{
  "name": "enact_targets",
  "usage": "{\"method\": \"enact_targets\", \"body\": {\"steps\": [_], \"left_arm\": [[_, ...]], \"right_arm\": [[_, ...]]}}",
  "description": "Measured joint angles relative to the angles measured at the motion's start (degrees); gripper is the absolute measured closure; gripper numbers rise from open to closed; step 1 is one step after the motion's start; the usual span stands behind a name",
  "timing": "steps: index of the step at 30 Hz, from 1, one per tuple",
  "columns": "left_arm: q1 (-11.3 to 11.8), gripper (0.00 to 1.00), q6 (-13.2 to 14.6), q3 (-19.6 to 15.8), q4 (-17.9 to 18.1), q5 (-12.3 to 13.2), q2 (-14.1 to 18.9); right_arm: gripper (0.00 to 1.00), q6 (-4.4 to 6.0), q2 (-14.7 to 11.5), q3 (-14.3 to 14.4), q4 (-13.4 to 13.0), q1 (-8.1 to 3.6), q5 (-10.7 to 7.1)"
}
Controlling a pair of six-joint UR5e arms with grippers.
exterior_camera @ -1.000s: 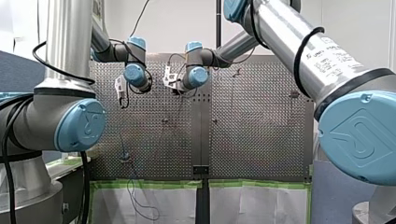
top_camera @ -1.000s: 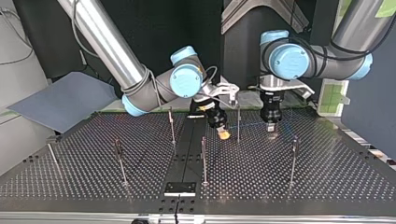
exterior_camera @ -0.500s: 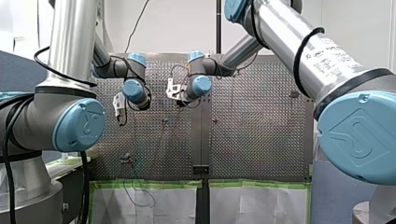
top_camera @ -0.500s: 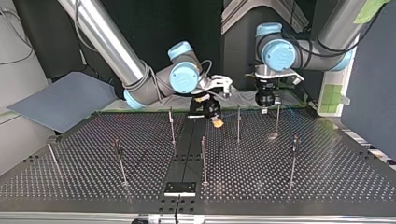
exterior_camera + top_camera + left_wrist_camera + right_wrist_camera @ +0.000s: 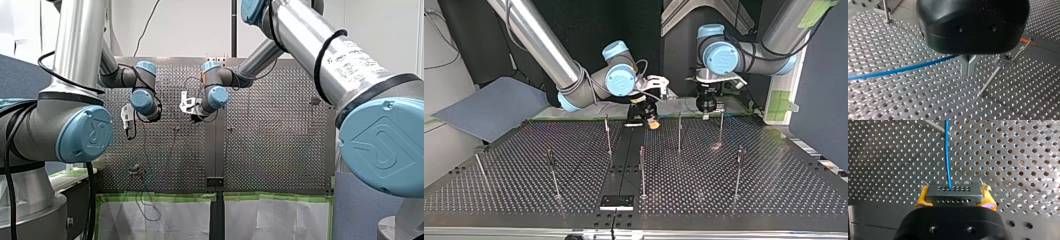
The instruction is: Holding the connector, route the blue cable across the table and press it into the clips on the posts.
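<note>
My right tool (image 5: 953, 199) is clamping the grey connector (image 5: 953, 191) between its yellow pads (image 5: 921, 200). The blue cable (image 5: 947, 152) is running straight out ahead of it over the perforated counter (image 5: 885, 157). Over on the other side, my left tool (image 5: 968, 72) is closing its metal fingers (image 5: 965, 65) on the cable, which is coming in to them from one side. A post (image 5: 1006, 59) is standing just beside them. In the top view both tools are hanging over the counter's far edge, the right tool left of the left one, with a middle post (image 5: 679, 132) rising between them.
</note>
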Motion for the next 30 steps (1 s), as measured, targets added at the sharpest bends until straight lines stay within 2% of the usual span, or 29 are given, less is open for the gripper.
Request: {"method": "enact_targets", "body": {"steps": [6, 15, 19, 24, 30], "left_arm": [[-0.08, 1.00, -0.14, -0.02, 1.88, 0.94, -2.59], [-0.17, 1.00, -0.44, 0.00, 3.94, 1.11, -5.31], [-0.19, 1.00, -0.40, -0.01, 5.46, 1.17, -7.05], [-0.18, 1.00, -0.87, 0.00, 6.71, 1.52, -7.65], [-0.01, 1.00, -1.27, 0.02, 7.91, 2.76, -8.49]], "right_arm": [[1.00, -0.06, 0.07, 1.85, -0.98, 0.02, -0.01], [1.00, 0.84, 0.28, 3.19, -3.36, -0.37, -0.21], [1.00, 1.05, 1.42, 3.28, -4.04, -0.71, -0.56], [1.00, 1.05, 3.49, 3.28, -4.30, -0.89, -0.78], [1.00, 1.38, 4.07, 3.24, -5.43, -1.45, -0.93]]}}
